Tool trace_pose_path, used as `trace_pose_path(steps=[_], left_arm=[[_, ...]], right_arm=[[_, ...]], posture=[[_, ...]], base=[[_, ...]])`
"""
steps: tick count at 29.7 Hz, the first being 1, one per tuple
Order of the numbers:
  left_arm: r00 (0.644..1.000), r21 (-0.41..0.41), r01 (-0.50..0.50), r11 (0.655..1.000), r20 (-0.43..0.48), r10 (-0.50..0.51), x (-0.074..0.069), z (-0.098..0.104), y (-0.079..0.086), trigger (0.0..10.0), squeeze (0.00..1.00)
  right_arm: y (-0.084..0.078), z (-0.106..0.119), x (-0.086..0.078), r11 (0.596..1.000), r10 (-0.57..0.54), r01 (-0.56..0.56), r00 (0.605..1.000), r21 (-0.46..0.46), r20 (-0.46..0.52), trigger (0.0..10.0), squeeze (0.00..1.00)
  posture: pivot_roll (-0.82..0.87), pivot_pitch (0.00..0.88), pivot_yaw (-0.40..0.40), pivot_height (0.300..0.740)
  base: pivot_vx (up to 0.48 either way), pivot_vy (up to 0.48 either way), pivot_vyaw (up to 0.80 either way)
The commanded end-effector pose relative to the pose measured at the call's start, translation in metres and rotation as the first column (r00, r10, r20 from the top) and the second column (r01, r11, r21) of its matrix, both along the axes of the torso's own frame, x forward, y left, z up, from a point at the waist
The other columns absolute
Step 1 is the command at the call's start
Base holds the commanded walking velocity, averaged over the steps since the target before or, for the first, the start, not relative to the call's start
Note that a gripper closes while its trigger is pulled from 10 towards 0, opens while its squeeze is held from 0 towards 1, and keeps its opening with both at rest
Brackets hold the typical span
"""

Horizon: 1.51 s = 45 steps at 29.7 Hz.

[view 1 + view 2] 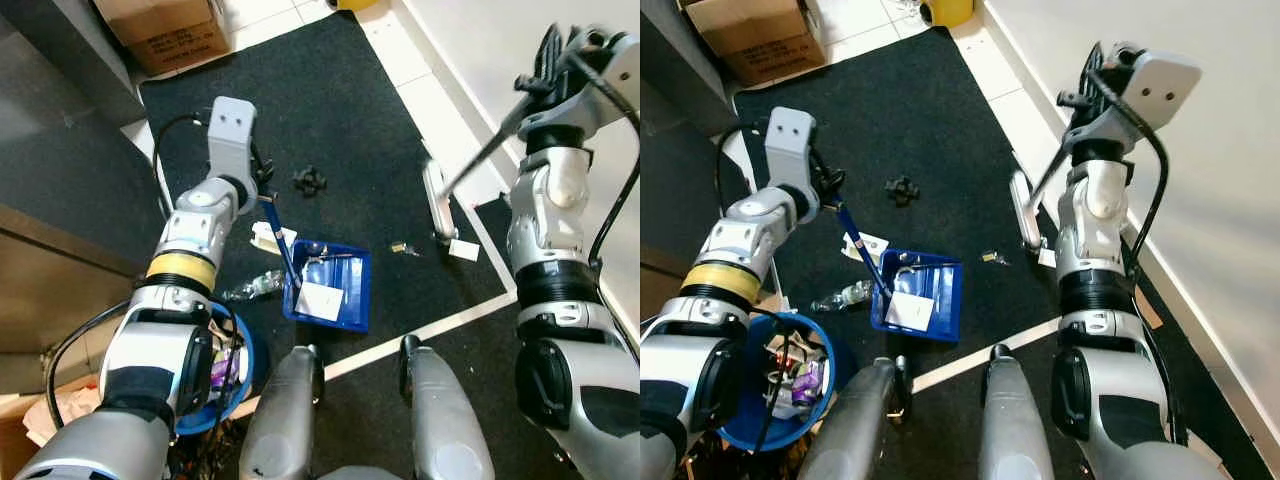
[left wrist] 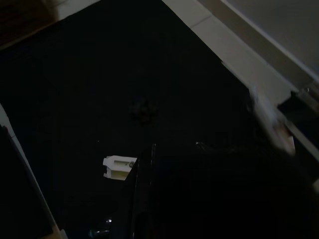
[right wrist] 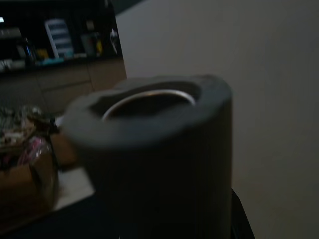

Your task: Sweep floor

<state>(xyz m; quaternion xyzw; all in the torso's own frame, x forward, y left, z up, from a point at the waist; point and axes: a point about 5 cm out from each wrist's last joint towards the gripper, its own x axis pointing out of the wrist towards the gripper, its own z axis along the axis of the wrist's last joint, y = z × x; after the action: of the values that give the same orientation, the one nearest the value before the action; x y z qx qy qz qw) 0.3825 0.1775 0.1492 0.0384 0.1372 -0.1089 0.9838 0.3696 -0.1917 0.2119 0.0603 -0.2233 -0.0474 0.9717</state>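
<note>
Two tools are in play on the black mat [image 1: 340, 110]: a broom and a blue dustpan [image 1: 330, 287]. The broom handle [image 1: 480, 155] runs on a slant, its long axis dropping from the right gripper [image 1: 548, 62], raised near the white wall [image 1: 1200, 150], down and toward the robot's left to the grey broom head [image 1: 436, 203], which rests on the mat at its edge near the wall. You will see the right gripper closed around the upper end of the handle, so the head lies well below and inboard of it. In the right wrist view the grey cap of the handle [image 3: 154, 149] sits directly before the camera. The dustpan lies flat on the mat just ahead of the robot's legs, holding a white paper scrap [image 1: 320, 300]. Its blue handle [image 1: 280, 240] rises obliquely away from the robot toward the left gripper [image 1: 262, 175], which is clamped on its top end. Note the loose items on the mat: a small black object [image 1: 310, 180], a white box [image 1: 268, 238], a clear bottle [image 1: 255, 287] beside the pan, and a paper piece [image 1: 463, 250] near the broom head. A blue bin [image 1: 790, 390] of rubbish stands by the left arm.
</note>
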Motion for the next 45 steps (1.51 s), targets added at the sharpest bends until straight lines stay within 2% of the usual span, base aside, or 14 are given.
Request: trace_pose_path(steps=[1, 5, 11, 16, 21, 26, 31, 36, 45], left_arm=[[0.999, -0.034, -0.015, 0.999, 0.036, 0.017, -0.001, 0.008, 0.008, 10.0, 0.0], [0.996, -0.048, -0.023, 0.999, 0.081, 0.027, -0.001, 0.02, 0.012, 10.0, 0.0], [0.995, -0.056, -0.015, 0.998, 0.101, 0.02, -0.002, 0.026, 0.01, 10.0, 0.0], [0.994, -0.048, 0.005, 0.999, 0.105, 0.0, -0.003, 0.028, 0.006, 10.0, 0.0], [0.997, -0.075, 0.024, 0.997, 0.081, -0.018, -0.006, 0.025, 0.005, 10.0, 0.0], [0.999, -0.134, 0.054, 0.99, 0.011, -0.053, -0.011, 0.019, 0.005, 10.0, 0.0], [0.998, -0.114, 0.064, 0.991, -0.02, -0.067, -0.021, 0.01, 0.01, 10.0, 0.0], [0.997, -0.092, 0.078, 0.993, -0.017, -0.08, -0.033, 0.008, 0.013, 10.0, 0.0], [0.999, -0.072, 0.041, 0.997, 0.009, -0.041, -0.035, 0.01, 0.015, 10.0, 0.0]], right_arm=[[0.001, -0.004, -0.001, 1.0, 0.011, -0.012, 1.0, -0.026, -0.022, 10.0, 0.0], [-0.005, -0.011, -0.003, 0.998, -0.003, -0.001, 0.998, -0.056, -0.066, 10.0, 0.0], [-0.014, -0.018, -0.006, 0.997, -0.035, 0.028, 0.995, -0.074, -0.095, 10.0, 0.0], [-0.022, -0.017, -0.009, 0.995, -0.07, 0.062, 0.993, -0.081, -0.093, 10.0, 0.0], [-0.038, -0.01, -0.011, 0.985, -0.136, 0.127, 0.988, -0.115, -0.07, 10.0, 0.0], [-0.038, -0.013, -0.01, 0.985, -0.139, 0.129, 0.987, -0.117, -0.079, 10.0, 0.0], [-0.035, -0.02, -0.01, 0.984, -0.14, 0.128, 0.985, -0.122, -0.098, 10.0, 0.0], [-0.035, -0.028, -0.01, 0.982, -0.145, 0.128, 0.981, -0.137, -0.125, 10.0, 0.0], [-0.033, -0.031, -0.005, 0.983, -0.124, 0.1, 0.98, -0.155, -0.153, 10.0, 0.0]], posture=[[0.0, 0.146, 0.061, 0.74], [0.0, 0.135, 0.053, 0.74], [0.0, 0.123, 0.049, 0.74], [-0.01, 0.117, 0.052, 0.74], [-0.02, 0.089, 0.06, 0.74], [-0.02, 0.066, 0.059, 0.74], [-0.02, 0.038, 0.063, 0.74], [-0.02, 0.015, 0.06, 0.74], [-0.03, 0.0, 0.027, 0.74]], base=[[0.0, 0.0, 0.0], [0.0, 0.0, 0.0], [0.0, 0.0, 0.0], [0.0, 0.0, 0.0], [0.0, 0.0, 0.0], [0.0, 0.0, 0.0], [0.0, 0.0, 0.0], [0.0, 0.0, 0.0], [0.0, 0.0, 0.0]])
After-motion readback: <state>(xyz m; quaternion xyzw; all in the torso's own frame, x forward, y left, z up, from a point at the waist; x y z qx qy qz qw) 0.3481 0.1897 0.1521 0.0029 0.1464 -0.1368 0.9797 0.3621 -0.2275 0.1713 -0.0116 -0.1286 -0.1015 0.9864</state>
